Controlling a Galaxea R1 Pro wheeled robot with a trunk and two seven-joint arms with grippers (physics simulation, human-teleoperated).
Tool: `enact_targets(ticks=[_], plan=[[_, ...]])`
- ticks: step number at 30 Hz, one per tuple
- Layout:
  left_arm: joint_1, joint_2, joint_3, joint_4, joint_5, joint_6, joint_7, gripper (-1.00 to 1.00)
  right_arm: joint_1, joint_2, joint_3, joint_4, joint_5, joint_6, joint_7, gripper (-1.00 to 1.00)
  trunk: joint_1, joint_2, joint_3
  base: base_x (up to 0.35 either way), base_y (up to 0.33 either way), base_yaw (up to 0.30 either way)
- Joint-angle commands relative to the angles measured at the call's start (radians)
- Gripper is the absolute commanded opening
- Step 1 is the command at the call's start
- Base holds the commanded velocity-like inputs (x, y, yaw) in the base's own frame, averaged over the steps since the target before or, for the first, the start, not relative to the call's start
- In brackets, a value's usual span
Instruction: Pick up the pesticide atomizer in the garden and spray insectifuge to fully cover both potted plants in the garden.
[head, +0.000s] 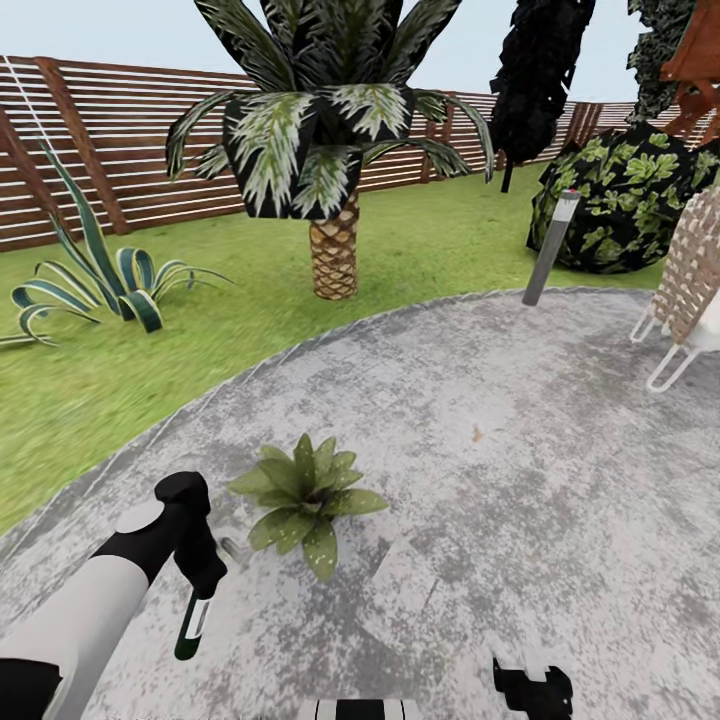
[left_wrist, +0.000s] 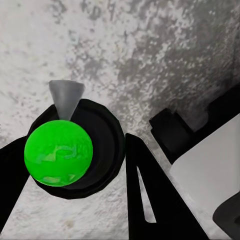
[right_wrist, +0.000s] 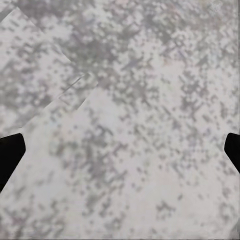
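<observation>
Left end effector (head: 195, 590) clamps round glossy-green atomizer (left_wrist: 59, 152); right end effector (right_wrist: 120, 150) spread, empty, above mottled stone paving (head: 480, 480).

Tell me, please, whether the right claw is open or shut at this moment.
Open. In the right wrist view the right claw has its two dark fingertips at opposite edges of the picture, with only bare stone paving between them.
</observation>
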Motion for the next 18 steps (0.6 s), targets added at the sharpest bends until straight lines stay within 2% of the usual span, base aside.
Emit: enact_targets(ticks=[1,7,11,12,14,18], plan=[[0.0,0.002,-0.004,-0.002,-0.006,0.011,-0.009,-1.0,-0.001,0.0,0.009,0.0,-0.006,-0.002,-0.004,1.0,-0.001,0.0,-0.001,-0.166,0.263,-0.159],[0.0,0.004,-0.006,-0.002,-0.012,0.011,-0.009,-1.0,-0.001,-0.001,0.009,0.002,-0.002,-0.003,0.0,1.0,-0.001,0.0,-0.001,0.056,0.276,-0.024],[0.0,0.02,0.005,-0.001,-0.012,0.011,0.024,-1.0,-0.001,-0.001,0.01,0.003,0.001,-0.003,0.001,1.0,-0.001,0.0,-0.001,0.026,0.047,-0.001],[-0.002,0.024,0.023,-0.001,-0.012,0.011,0.025,-1.0,-0.001,-0.001,0.01,0.003,0.001,-0.003,0.001,1.0,-0.001,0.0,-0.001,0.003,0.006,0.0],[-0.01,0.022,0.045,-0.001,-0.012,0.01,0.026,-1.0,-0.001,-0.001,0.01,0.003,0.001,-0.003,0.001,1.0,-0.001,0.0,-0.001,0.001,0.002,0.0],[-0.012,0.01,0.051,-0.001,-0.012,0.01,0.026,-1.0,-0.001,-0.001,0.01,0.003,0.001,-0.003,-0.001,1.0,-0.001,0.0,-0.001,0.093,0.098,0.0]])
